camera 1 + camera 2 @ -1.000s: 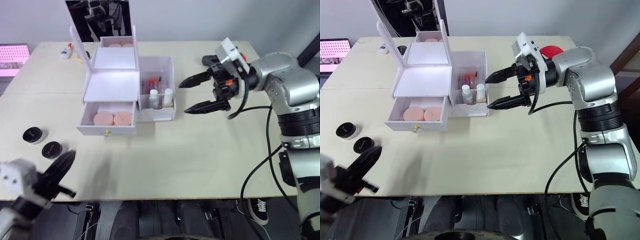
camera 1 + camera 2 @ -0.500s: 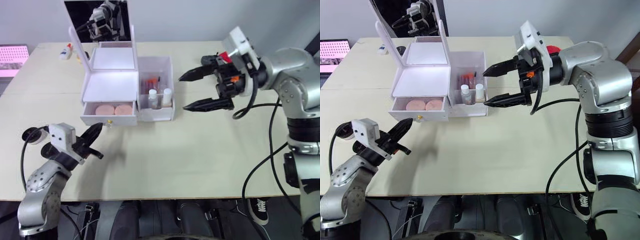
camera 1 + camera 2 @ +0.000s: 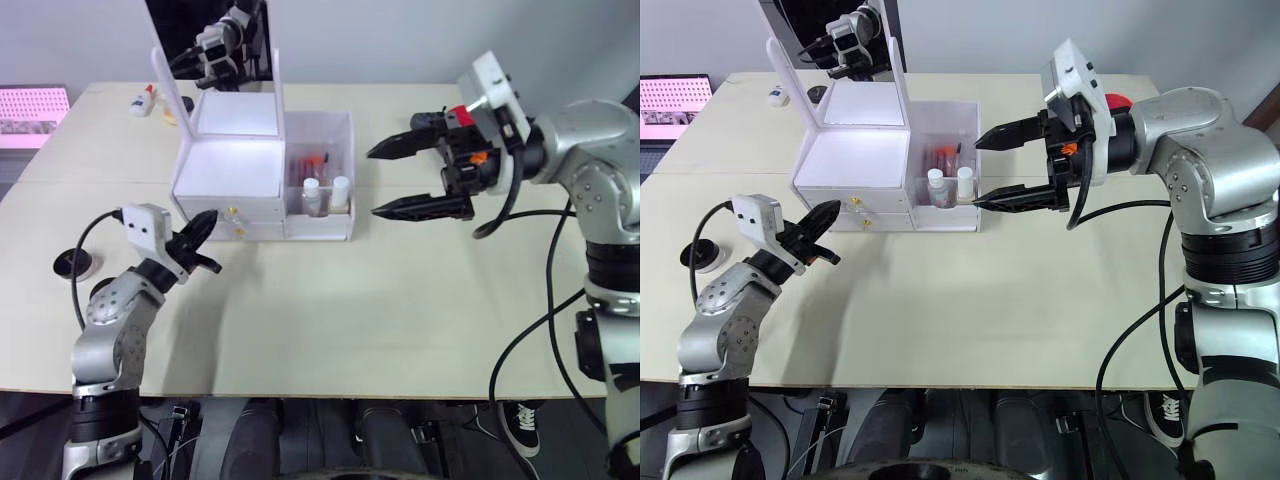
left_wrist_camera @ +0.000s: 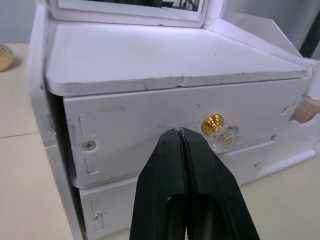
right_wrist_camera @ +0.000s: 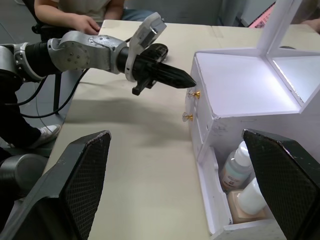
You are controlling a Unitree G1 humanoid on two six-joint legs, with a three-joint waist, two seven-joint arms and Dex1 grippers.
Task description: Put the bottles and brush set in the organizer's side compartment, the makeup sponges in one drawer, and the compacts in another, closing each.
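Arms: silver-grey metal shells, black joint bands. Black cables loop along both. White camera block on each wrist. Right gripper [image 3: 405, 180]: black tapered fingers, orange accents at base.

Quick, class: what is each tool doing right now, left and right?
Left tool: shut, holding nothing, tips at the upper drawer front.
Right tool: open, holding nothing.

Matt white painted organizer [image 4: 165, 65], slightly rough edges; shiny brass-coloured drawer knob [image 4: 213, 124]; glossy black plastic left gripper [image 4: 178, 145]; matt pale wood-look table [image 3: 400, 300].
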